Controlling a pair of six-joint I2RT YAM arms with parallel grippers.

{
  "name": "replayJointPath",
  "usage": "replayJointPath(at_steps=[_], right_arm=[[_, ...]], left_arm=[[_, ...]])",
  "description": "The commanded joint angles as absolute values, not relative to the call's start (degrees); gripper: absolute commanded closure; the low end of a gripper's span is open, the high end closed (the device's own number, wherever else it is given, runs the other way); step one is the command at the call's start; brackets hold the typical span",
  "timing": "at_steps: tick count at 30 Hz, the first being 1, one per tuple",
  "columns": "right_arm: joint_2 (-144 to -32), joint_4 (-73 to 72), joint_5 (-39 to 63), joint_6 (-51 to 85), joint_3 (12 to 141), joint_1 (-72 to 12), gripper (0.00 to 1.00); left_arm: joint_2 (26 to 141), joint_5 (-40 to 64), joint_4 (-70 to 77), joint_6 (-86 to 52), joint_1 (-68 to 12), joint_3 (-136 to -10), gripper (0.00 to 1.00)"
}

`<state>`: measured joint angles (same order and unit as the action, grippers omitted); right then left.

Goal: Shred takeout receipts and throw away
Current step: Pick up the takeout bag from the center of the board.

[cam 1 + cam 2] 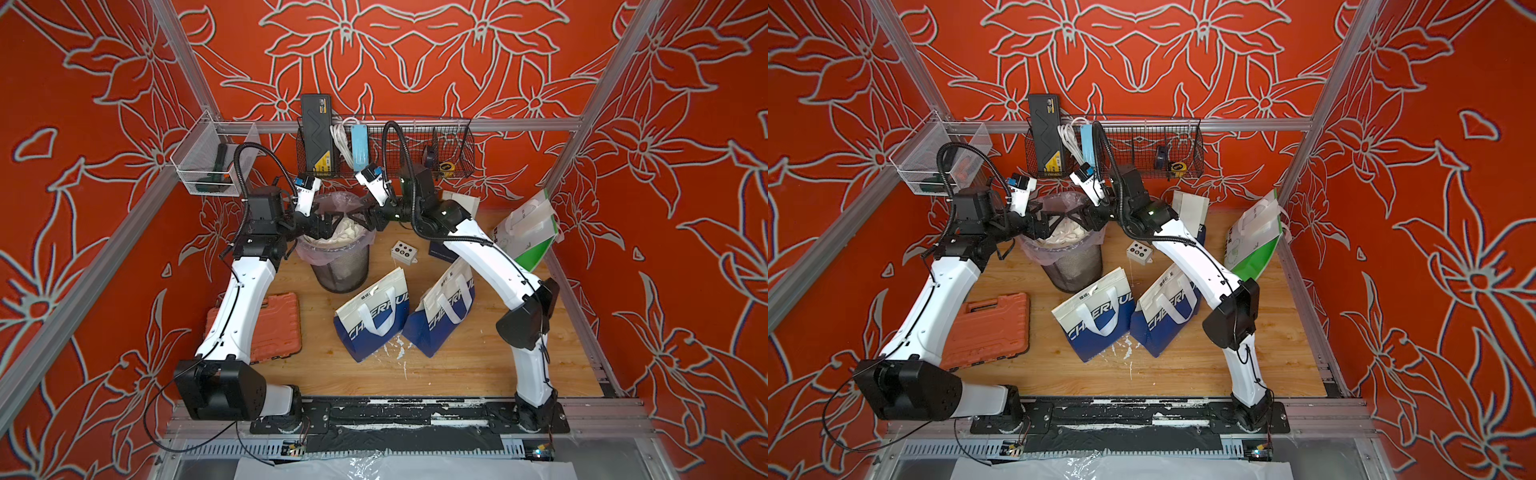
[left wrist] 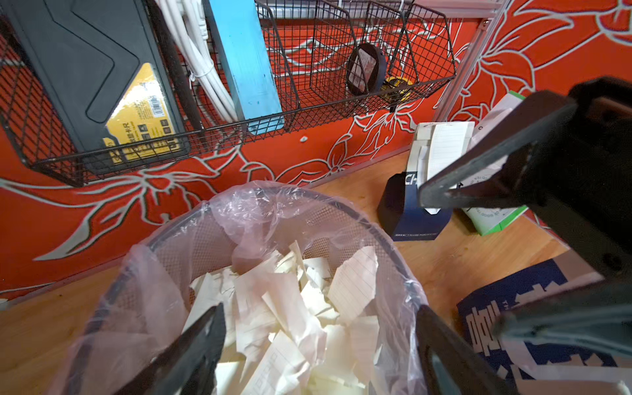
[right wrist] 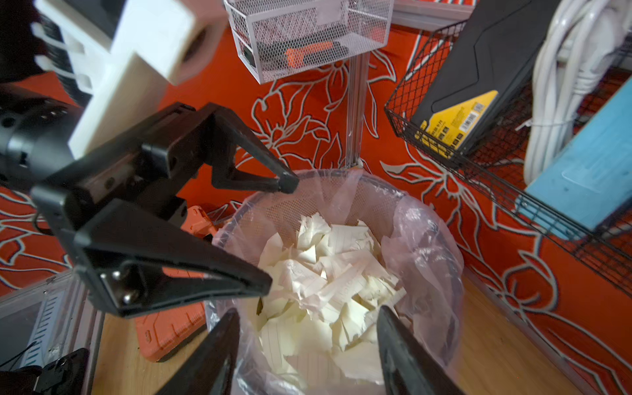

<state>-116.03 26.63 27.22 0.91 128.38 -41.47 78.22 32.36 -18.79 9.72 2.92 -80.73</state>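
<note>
Red walls with a grey flower pattern close in a wooden tabletop. Near the back wall stands a black mesh wastebasket lined with a thin pink plastic liner. The torn receipt pieces lie inside it, heaped close to the rim.

Both arms reach over the bin from opposite sides. The left gripper is spread wide with nothing between its fingers. The right gripper is also released and empty, and the tips of the two point at each other just above the paper.

One more lined slip, apparently a whole receipt, stands against a navy-and-white bag by the back wall.

The pile is the main worry. With the bin this full, further scraps could slide over the liner's edge onto the tabletop. The liner is loose and crumpled at the rim, so a finger dipping too low might snag it and drag it, or tip the light bin.

The grippers sit close together, so a careless pull-back could knock them against each other. The wire basket hangs just above the wrists, and a steep lift might catch a cable on it.
</note>
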Motion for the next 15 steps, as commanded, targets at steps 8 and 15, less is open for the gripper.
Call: replayJointPath(at_steps=[8, 15], right_arm=[[-94.8, 36.8, 21.0, 5.7, 112.4, -31.8, 0.31], [-87.0, 42.8, 20.3, -2.1, 104.8, -19.6, 0.3]], left_arm=[[71.1, 30.8, -18.5, 2.5, -5.7, -80.1, 0.14], [68.8, 30.1, -18.8, -2.0, -17.0, -78.1, 0.14]])
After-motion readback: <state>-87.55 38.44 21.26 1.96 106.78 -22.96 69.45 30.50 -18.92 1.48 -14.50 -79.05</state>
